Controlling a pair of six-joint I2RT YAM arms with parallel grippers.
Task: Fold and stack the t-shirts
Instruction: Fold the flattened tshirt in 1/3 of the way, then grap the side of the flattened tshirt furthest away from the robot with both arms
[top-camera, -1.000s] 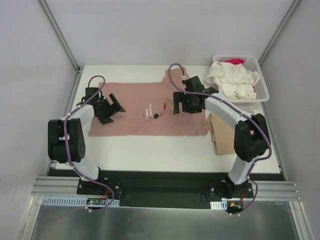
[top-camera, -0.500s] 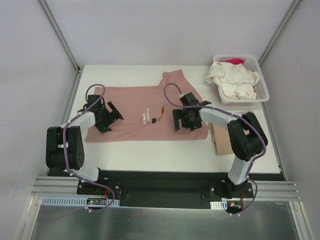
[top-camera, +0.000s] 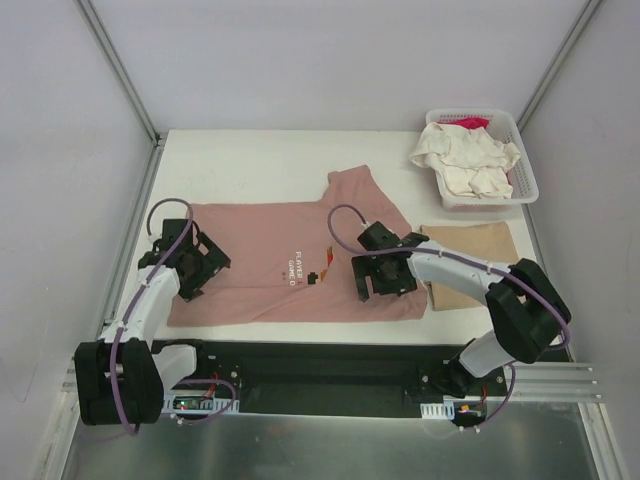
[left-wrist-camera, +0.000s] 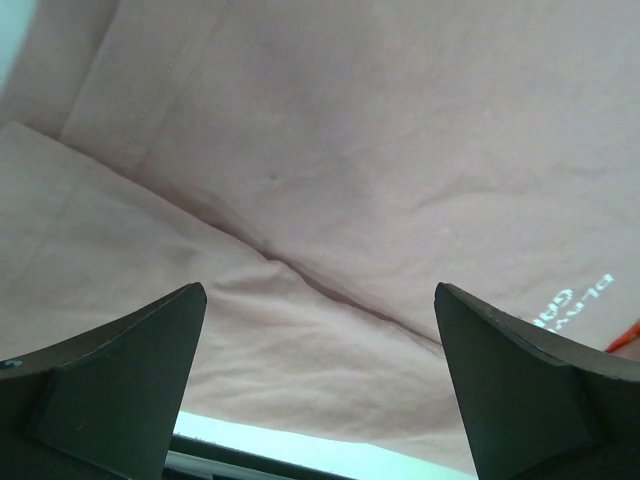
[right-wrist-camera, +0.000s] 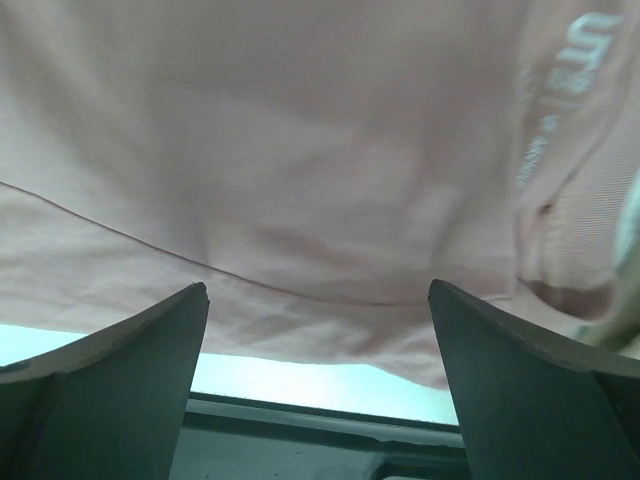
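The pink t-shirt lies spread along the worktop's near edge; the left tool and right tool, both wide and empty, poise over its near hem. Grasping only one layer would likely skew the fold.

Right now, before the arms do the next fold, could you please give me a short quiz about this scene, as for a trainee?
1. True or false: the left gripper and the right gripper both stand open over the pink t-shirt.
2. Where does the tan t-shirt lie?
A. in the basket
B. on the table, at the right side of the pink t-shirt
C. under the left gripper
3. Fill in the colour: the white basket holds a cream t-shirt and, behind it, a ___ one.

Key: 1 true; 2 B; 3 magenta.
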